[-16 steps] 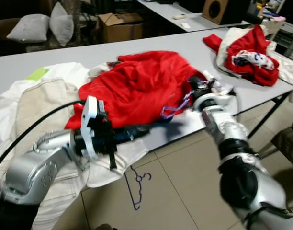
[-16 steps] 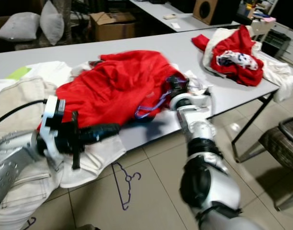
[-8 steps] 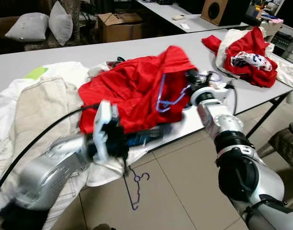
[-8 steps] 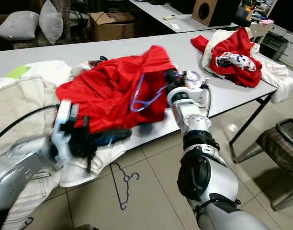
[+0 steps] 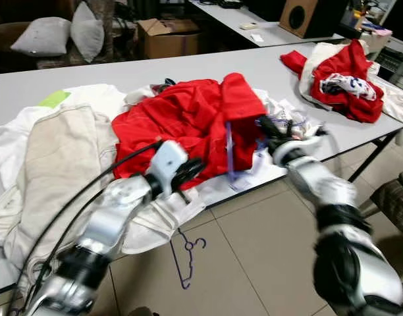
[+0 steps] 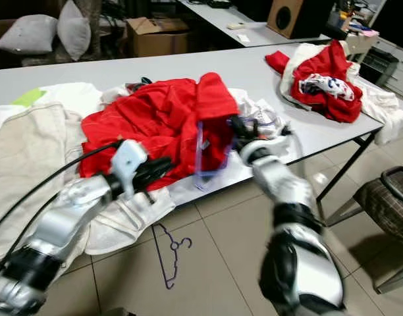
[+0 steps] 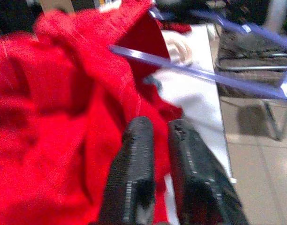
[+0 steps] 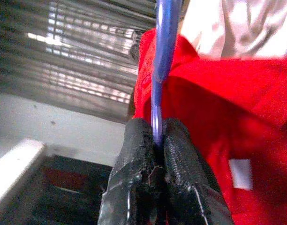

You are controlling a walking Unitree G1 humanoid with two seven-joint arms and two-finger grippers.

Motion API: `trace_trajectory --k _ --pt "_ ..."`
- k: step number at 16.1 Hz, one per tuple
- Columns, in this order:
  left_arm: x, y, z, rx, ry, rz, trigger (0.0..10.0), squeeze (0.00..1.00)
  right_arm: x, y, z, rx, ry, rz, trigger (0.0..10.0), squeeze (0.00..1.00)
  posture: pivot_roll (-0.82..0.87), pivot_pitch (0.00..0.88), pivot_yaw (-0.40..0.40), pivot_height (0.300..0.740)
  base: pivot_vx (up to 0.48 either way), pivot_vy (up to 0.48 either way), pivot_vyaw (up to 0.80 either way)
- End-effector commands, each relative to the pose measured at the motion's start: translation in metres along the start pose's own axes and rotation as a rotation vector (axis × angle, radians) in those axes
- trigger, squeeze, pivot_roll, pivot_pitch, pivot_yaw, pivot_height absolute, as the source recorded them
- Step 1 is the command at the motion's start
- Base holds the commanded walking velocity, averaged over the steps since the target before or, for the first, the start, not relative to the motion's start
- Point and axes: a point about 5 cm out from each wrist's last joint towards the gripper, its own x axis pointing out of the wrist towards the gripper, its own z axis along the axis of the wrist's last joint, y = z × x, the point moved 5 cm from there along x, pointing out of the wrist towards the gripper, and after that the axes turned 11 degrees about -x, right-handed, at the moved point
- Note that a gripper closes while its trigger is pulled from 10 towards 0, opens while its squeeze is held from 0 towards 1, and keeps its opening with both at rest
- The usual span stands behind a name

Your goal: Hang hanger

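On the grey table, the right gripper pinches a purple hanger stuck inside the red shirt. Beside the shirt, the left gripper has its fingers almost together, holding nothing. The shirt could slide off the hanger.

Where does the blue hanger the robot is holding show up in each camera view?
Left eye view: blue hanger hangs before the red garment at the table's near edge.
Right eye view: it sits centre, left of the right claw.
Left wrist view: its bars cross above the left claw.
Right wrist view: its bar rises from the pinched fingers.
Shared landmark: the red garment.
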Motion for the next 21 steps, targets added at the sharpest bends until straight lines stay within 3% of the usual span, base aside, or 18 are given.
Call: trace_trajectory --k 1,3,5,7,8,9,15,17,18,19,21 --pt "0.005 -0.002 0.007 0.034 -0.024 -0.01 10.0 1.0 -0.003 0.0 0.003 -0.047 0.011 0.003 10.0 0.0 -0.04 0.0 -0.093 0.74 0.0 0.0 0.0" --pt "0.02 -0.011 0.007 0.143 -0.058 -0.024 10.0 1.0 -0.023 -0.014 0.002 -0.196 0.057 -0.018 10.0 0.0 -0.04 0.0 -0.093 0.74 0.0 0.0 0.0" --pt "0.026 -0.016 0.001 0.175 -0.049 -0.046 10.0 1.0 -0.029 -0.017 0.003 -0.188 0.055 -0.02 10.0 0.0 -0.04 0.0 -0.093 0.74 0.0 0.0 0.0" --pt "0.034 -0.021 -0.009 0.265 -0.01 -0.058 10.0 1.0 -0.036 -0.022 0.002 -0.222 0.053 -0.024 10.0 0.0 -0.08 0.0 -0.076 0.74 0.0 0.0 0.0" --pt "0.042 -0.017 -0.015 0.336 0.028 -0.027 10.0 0.24 -0.04 -0.027 0.001 -0.247 0.045 -0.04 10.0 0.0 -0.08 0.0 -0.075 0.74 0.0 0.0 0.0" --pt "0.044 -0.014 -0.016 0.352 0.038 -0.009 10.0 0.0 -0.04 -0.027 0.001 -0.243 0.038 -0.039 10.0 0.0 -0.08 0.0 -0.075 0.74 0.0 0.0 0.0" --pt "0.059 0.009 -0.043 0.459 0.202 0.164 10.0 0.0 -0.043 -0.02 0.006 -0.223 -0.002 -0.019 10.0 0.0 -0.12 0.0 -0.061 0.74 0.0 0.0 0.0" --pt "0.058 0.008 -0.053 0.452 0.252 0.145 10.0 0.0 -0.042 -0.018 0.007 -0.222 -0.008 -0.016 10.0 0.0 -0.12 0.0 -0.059 0.74 0.0 0.0 0.0" --pt "0.056 0.011 -0.057 0.454 0.276 0.153 4.0 0.0 -0.042 -0.016 0.007 -0.223 -0.011 -0.012 10.0 0.0 -0.12 0.0 -0.057 0.74 0.0 0.0 0.0" --pt "0.054 0.016 -0.057 0.453 0.279 0.176 0.0 0.0 -0.041 -0.015 0.008 -0.222 -0.013 -0.007 10.0 0.0 -0.12 0.0 -0.057 0.74 0.0 0.0 0.0" --pt "0.053 0.021 -0.056 0.442 0.275 0.199 0.0 0.0 -0.041 -0.013 0.008 -0.22 -0.015 -0.004 10.0 0.0 -0.11 0.0 -0.061 0.74 0.0 0.0 0.0"
